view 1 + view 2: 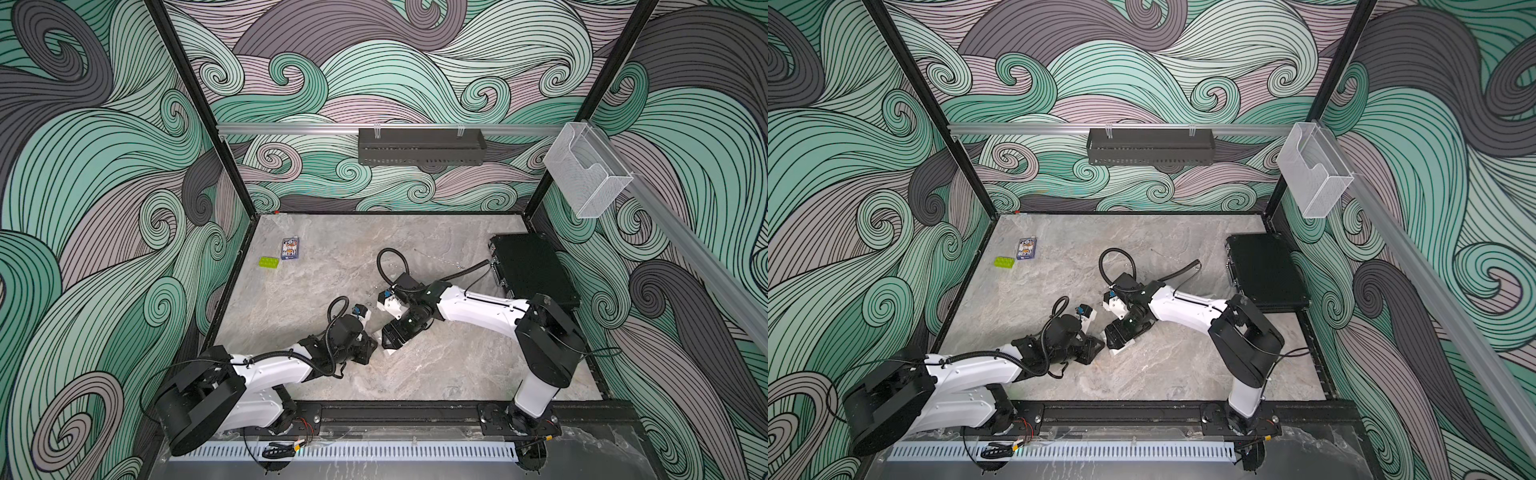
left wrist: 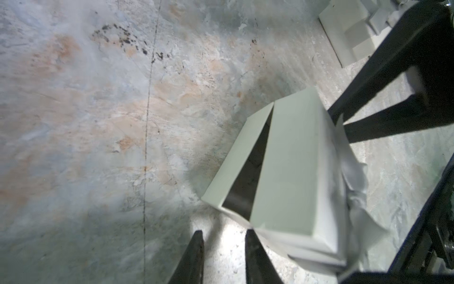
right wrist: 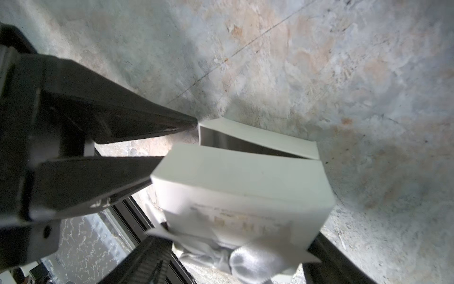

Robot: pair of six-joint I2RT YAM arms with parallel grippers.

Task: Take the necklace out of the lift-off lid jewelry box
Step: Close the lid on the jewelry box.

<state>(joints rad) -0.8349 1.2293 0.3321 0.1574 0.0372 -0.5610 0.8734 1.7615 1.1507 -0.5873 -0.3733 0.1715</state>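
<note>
The left gripper (image 2: 223,236) stood narrow and empty, with bare table (image 2: 98,123) showing between its fingers. One fingertip (image 3: 137,172) met the end of the lid (image 2: 290,167), and the other lay at a corner of the box base (image 3: 258,139). The right gripper (image 3: 237,248) stood wide astride the lid's ribbon (image 3: 245,263) end; whether it pressed the lid could not be told. The lid sat askew over a dark wedge. No necklace showed, so it was probably inside. The box (image 1: 388,352) lay just below centre in both top views.

If the base were not pinned, a lift would likely drag or tip it and spill the chain. The crowded fingers might also collide.

Open table lay all round. The black case (image 1: 532,270) at right, and the green brick (image 1: 269,262) and card pack (image 1: 290,248) at upper left, were well apart.
</note>
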